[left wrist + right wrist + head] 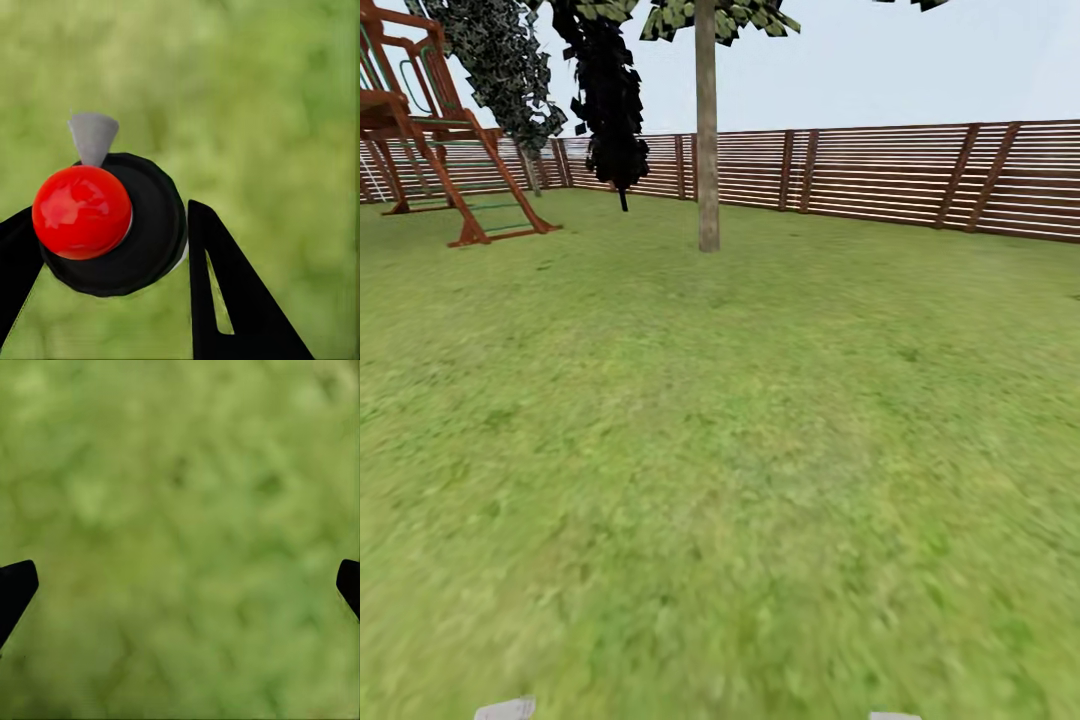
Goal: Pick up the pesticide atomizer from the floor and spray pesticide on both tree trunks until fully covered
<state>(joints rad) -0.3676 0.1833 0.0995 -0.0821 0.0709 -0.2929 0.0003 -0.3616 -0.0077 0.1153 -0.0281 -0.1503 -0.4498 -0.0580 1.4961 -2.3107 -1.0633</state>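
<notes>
at ten o'clock in the head view a red-brown play frame (430, 150) stands on the lawn (720, 450), with a dark ragged tree (610, 100) at eleven o'clock and the pale tree trunk (707, 140) at twelve, rising before the slatted fence (920, 180) that runs off toward two. the left gripper (112, 240) has its jaws closed in on the pesticide atomizer (112, 225), seen from above as a red cap on a black body with a grey nozzle, held over blurred grass. the right gripper (180, 585) has its jaws spread wide and empty, only the fingertips (15, 585) showing. the pickup looks done and the approach is in hand; next the base must close on the trunk and aim the nozzle at it. no white specks show yet.
</notes>
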